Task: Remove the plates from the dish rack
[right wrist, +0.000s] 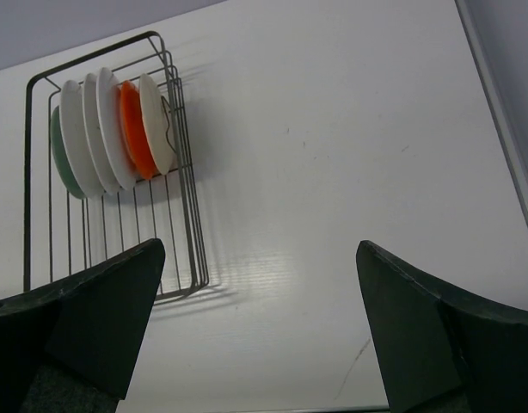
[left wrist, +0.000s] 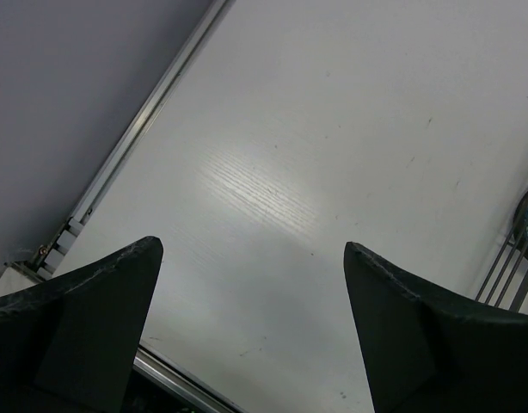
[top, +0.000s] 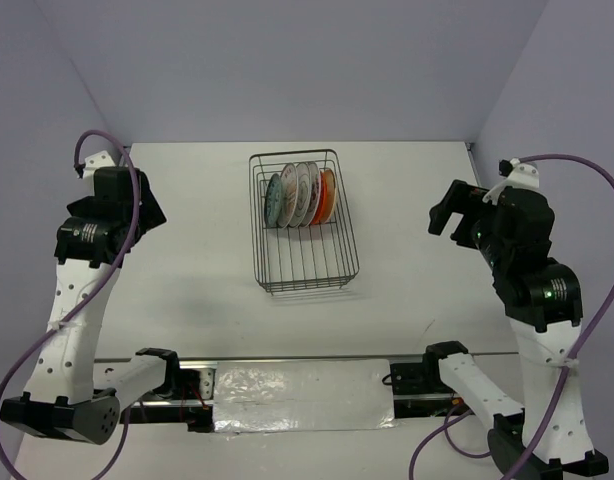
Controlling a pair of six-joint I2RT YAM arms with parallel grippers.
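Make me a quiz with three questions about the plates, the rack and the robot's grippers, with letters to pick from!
1. Where in the rack do the plates stand? A the far end; B the near end; C outside it.
2. What colour is one plate? A purple; B black; C orange.
3. How are the left gripper and right gripper? A open and empty; B shut on a plate; C shut on the rack.
Answers: 1 A, the top view shows them bunched at the far end. 2 C, an orange plate stands among the pale ones. 3 A, each wrist view shows a wide gap with nothing in it.
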